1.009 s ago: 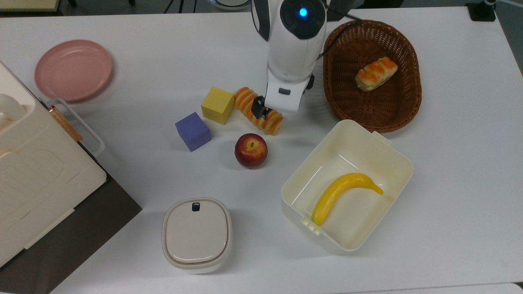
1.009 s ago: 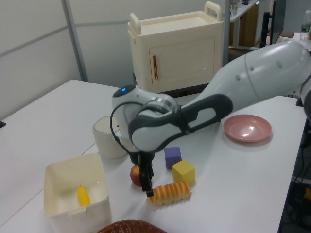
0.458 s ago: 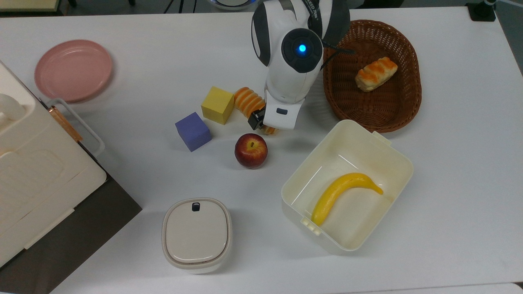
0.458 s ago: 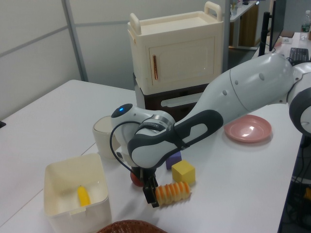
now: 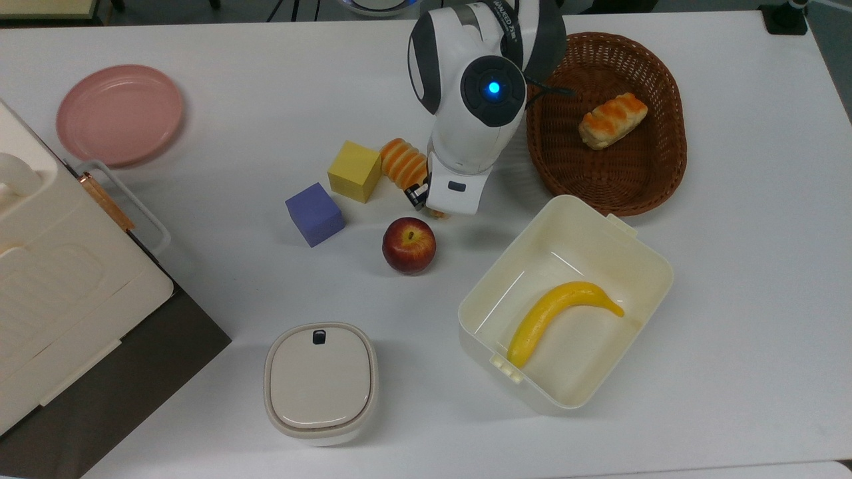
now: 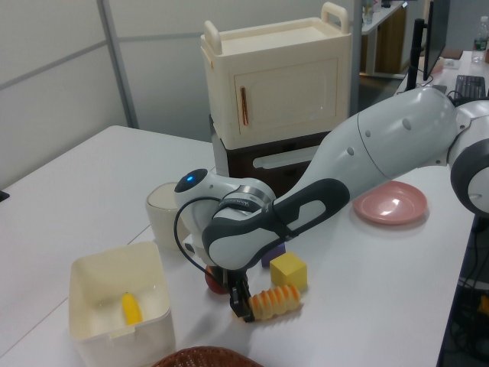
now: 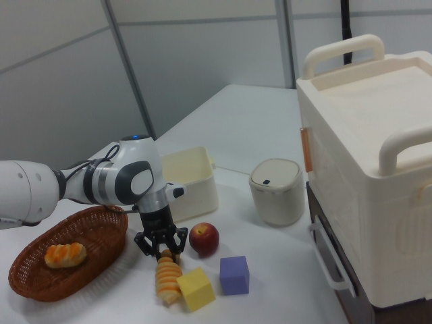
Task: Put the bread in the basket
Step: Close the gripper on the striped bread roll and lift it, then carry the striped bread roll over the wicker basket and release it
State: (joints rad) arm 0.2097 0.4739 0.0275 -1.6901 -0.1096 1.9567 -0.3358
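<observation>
Bread [image 5: 401, 162] lies on the white tabletop [image 5: 752, 286] near the middle of the top view, a long ribbed loaf with orange and cream stripes, its upper end just beside the yellow cube [image 5: 355, 171] and its lower end hidden under the robot's wrist. The gripper [image 7: 161, 250] stands over that lower end in the right view, its two dark fingers [image 7: 144, 246] spread to either side of the loaf, unclenched and straddling it; whether they touch it I cannot tell. In the left view the gripper [image 6: 245, 308] sits low at the loaf's near end, with the bread [image 6: 276, 301] stretching toward the left view's right. The basket [image 5: 665, 166], oval and dark-brown wicker, sits in the upper right of the top view, apart from the loaf, and a shorter striped bun [image 5: 612, 120] lies inside it. A red apple [image 5: 409, 245] rests just below the gripper in the top view, and a purple cube [image 5: 314, 214] sits to the lower left of the yellow one. A cream box [image 5: 639, 263] at the lower right holds a banana [image 5: 559, 316]. A pink plate [image 5: 120, 114] lies at the upper left, a lidded cream container [image 5: 321, 380] near the bottom centre, and a cream cabinet [image 5: 46, 279] at the left edge.
</observation>
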